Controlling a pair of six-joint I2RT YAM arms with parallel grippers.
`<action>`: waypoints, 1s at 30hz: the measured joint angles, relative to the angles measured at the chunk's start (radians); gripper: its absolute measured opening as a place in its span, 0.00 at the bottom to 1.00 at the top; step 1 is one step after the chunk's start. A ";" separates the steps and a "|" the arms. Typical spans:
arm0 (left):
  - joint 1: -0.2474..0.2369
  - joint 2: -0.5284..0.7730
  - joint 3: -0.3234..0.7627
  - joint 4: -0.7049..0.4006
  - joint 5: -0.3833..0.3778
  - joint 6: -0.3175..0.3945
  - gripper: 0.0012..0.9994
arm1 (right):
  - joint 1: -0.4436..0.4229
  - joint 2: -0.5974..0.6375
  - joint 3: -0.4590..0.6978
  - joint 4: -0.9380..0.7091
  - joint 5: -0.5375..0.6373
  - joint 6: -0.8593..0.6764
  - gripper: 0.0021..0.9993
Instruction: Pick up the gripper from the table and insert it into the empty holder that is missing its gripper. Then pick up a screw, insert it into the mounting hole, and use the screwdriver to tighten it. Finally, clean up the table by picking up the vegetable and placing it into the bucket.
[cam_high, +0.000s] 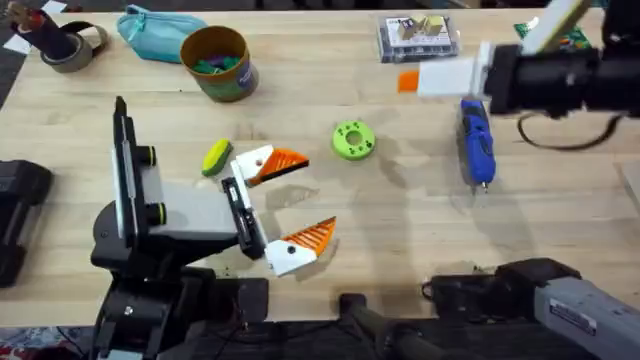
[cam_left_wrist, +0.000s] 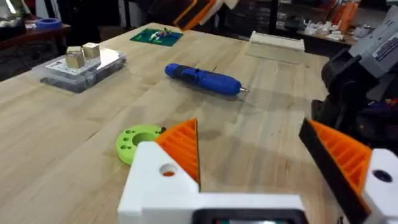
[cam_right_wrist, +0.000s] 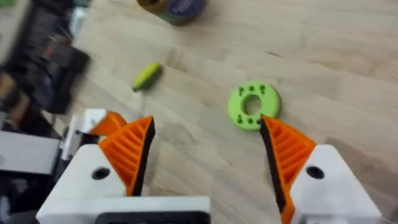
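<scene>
My left gripper (cam_high: 305, 198) stands open low over the table's middle left, its white fingers with orange pads wide apart (cam_left_wrist: 261, 168). The yellow-green vegetable (cam_high: 216, 157) lies just left of it. Past its fingertips lie a green ring with small holes (cam_high: 352, 140) (cam_left_wrist: 138, 142) and, further right, the blue screwdriver (cam_high: 477, 145) (cam_left_wrist: 202, 78). High at the far right my right gripper (cam_high: 415, 80) hangs open (cam_right_wrist: 208, 149), looking down on the ring (cam_right_wrist: 253, 106) and the vegetable (cam_right_wrist: 147, 76). The bucket (cam_high: 215, 62) stands at the back left. The gripper finger sits in its holder on my left gripper, its mounting hole still without a screw, and a dark screw stands in the green ring.
A clear parts box (cam_high: 418, 35) (cam_left_wrist: 81, 65) sits at the back right. A teal pouch (cam_high: 160, 30) and a tape roll (cam_high: 70, 45) lie at the back left. A black block (cam_high: 20, 215) rests at the left edge.
</scene>
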 joint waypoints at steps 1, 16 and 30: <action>0.000 0.000 0.000 0.000 0.000 0.000 0.99 | 0.007 -0.015 0.000 -0.032 0.030 -0.022 1.00; 0.000 0.000 0.000 0.000 0.000 0.000 0.99 | 0.329 0.065 0.001 -0.192 0.555 -0.118 1.00; 0.000 0.000 0.000 0.000 0.000 0.000 0.99 | 0.329 0.119 0.001 -0.239 0.596 -0.118 1.00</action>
